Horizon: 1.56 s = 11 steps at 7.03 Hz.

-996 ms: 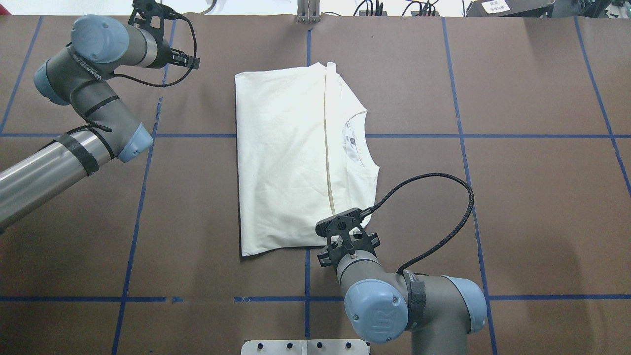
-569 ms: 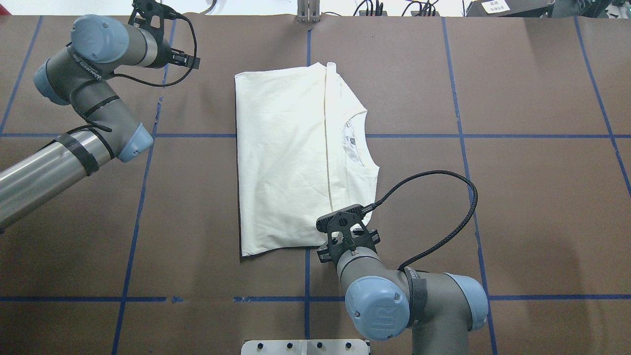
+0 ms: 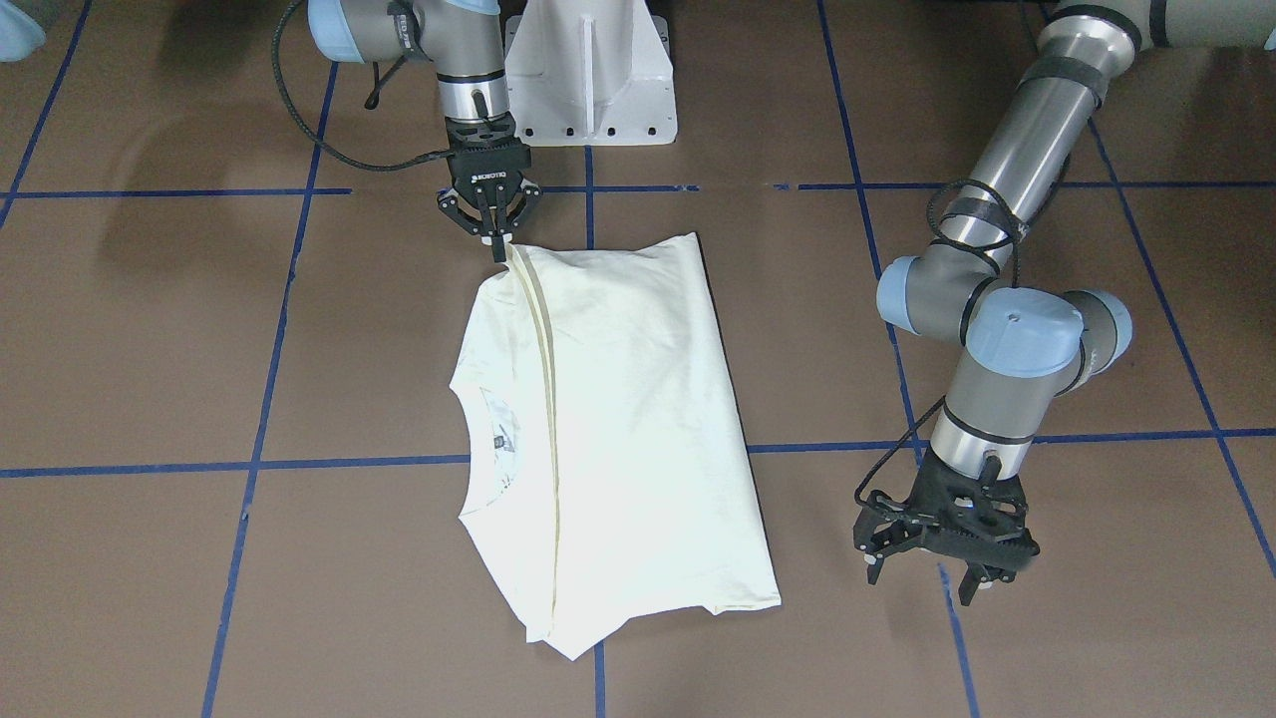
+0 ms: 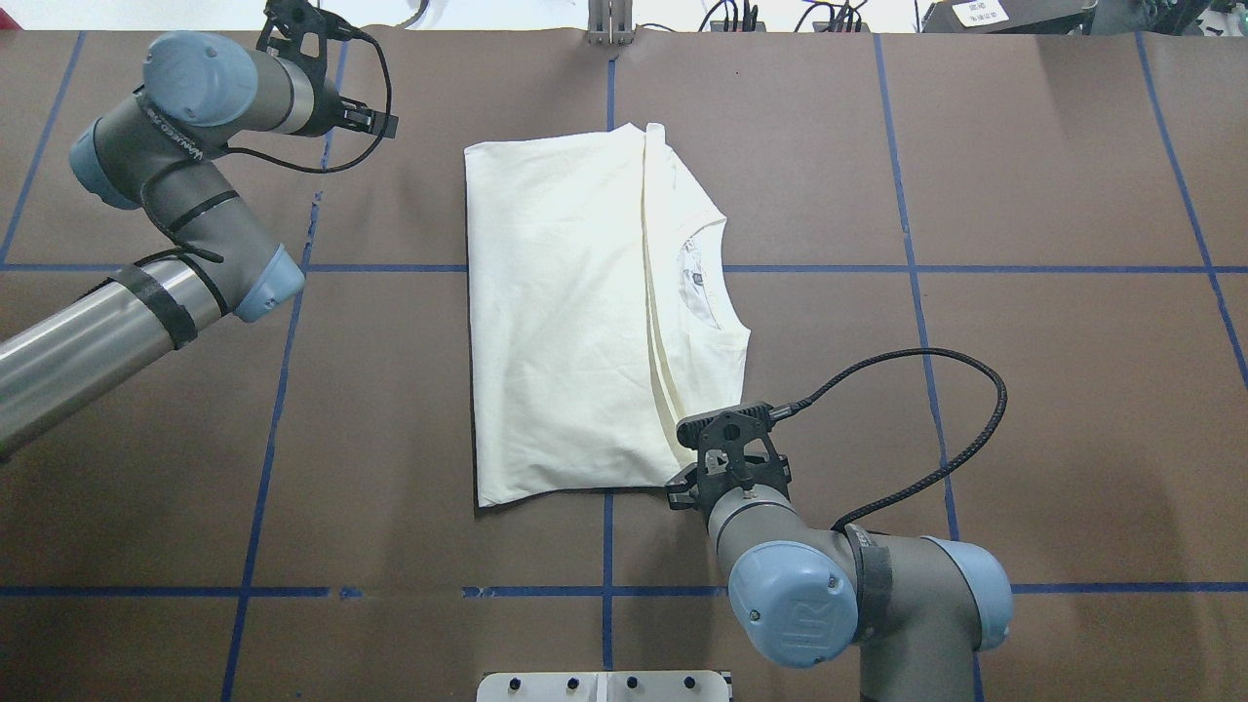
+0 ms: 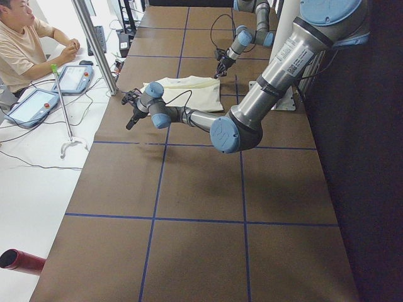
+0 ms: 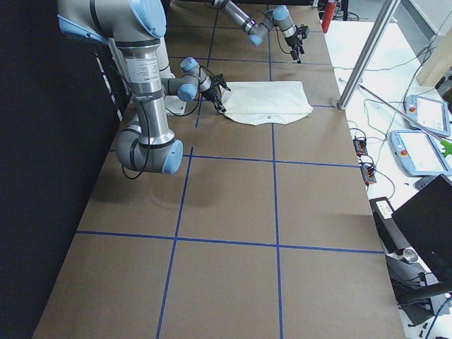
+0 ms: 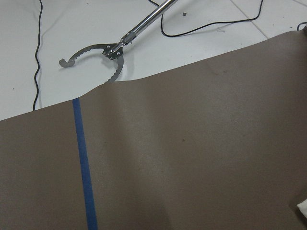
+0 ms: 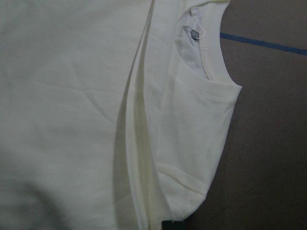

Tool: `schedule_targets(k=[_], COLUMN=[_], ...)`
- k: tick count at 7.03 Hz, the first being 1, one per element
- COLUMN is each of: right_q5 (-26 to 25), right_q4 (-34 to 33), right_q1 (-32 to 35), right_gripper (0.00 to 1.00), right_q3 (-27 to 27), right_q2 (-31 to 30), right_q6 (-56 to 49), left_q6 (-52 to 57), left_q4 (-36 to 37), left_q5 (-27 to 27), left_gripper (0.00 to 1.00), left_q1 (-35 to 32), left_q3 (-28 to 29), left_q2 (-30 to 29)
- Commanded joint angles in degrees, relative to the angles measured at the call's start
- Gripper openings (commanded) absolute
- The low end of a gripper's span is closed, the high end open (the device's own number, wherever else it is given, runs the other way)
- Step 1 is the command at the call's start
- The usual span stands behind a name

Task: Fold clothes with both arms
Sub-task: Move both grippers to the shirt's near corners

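Pinching the shirt (image 4: 565, 322) at its near right corner, my right jaws are drawn tight together on the cloth, just where the long fold ends. My left jaws are spread wide with nothing between them. They hang over bare worktop (image 4: 1072, 439) near the far edge, well apart from the shirt on its left.

Blue tape lines (image 4: 829, 268) cross the brown worktop in a grid, and two of them pass under the shirt. My white pedestal (image 3: 588, 90) stands near the shirt's near end, just beside my right arm (image 4: 858, 595). That arm's black cable (image 4: 985, 429) loops out over the worktop to the shirt's right, apart from the cloth. My left arm (image 4: 185, 195) bends in from the left, clear of the shirt. Past the far edge a metal grabber tool (image 7: 112, 50) lies on the floor. An operator (image 5: 25, 47) sits there with pendants (image 5: 75, 78) in front of him.

The shirt lies flat in the middle of the worktop, folded into a long rectangle with plain cream cloth upward. Its long axis runs from me toward the far edge. The collar (image 4: 717, 283) opens toward my right, about midway along that side. A straight fold line (image 4: 646, 292) runs the shirt's whole length, and close to my right jaws it bends toward them.
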Motion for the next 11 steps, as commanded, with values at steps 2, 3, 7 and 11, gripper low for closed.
schedule_targets(k=[2, 3, 7, 11], right_q5=[0.5, 0.5, 14.5, 15.8], right_q4=[0.0, -0.1, 2.1, 9.9], right_q1=[-0.7, -0.8, 7.8, 8.9], right_gripper=[0.07, 0.99, 1.0, 0.96], right_q3=[0.7, 0.7, 6.5, 6.8], right_q2=[-2.5, -2.6, -1.5, -3.2], right_q6=[5.1, 5.1, 4.9, 30.7], left_q6=[0.0, 0.0, -1.5, -25.1], left_q4=[0.0, 0.0, 0.0, 3.8], left_q5=[0.0, 0.0, -0.1, -5.6], left_gripper=[1.0, 1.0, 1.0, 1.0], left_q1=[0.1, 0.3, 0.7, 8.8], left_q3=[0.1, 0.1, -1.2, -24.7], left_q2=[0.0, 0.0, -0.1, 10.5])
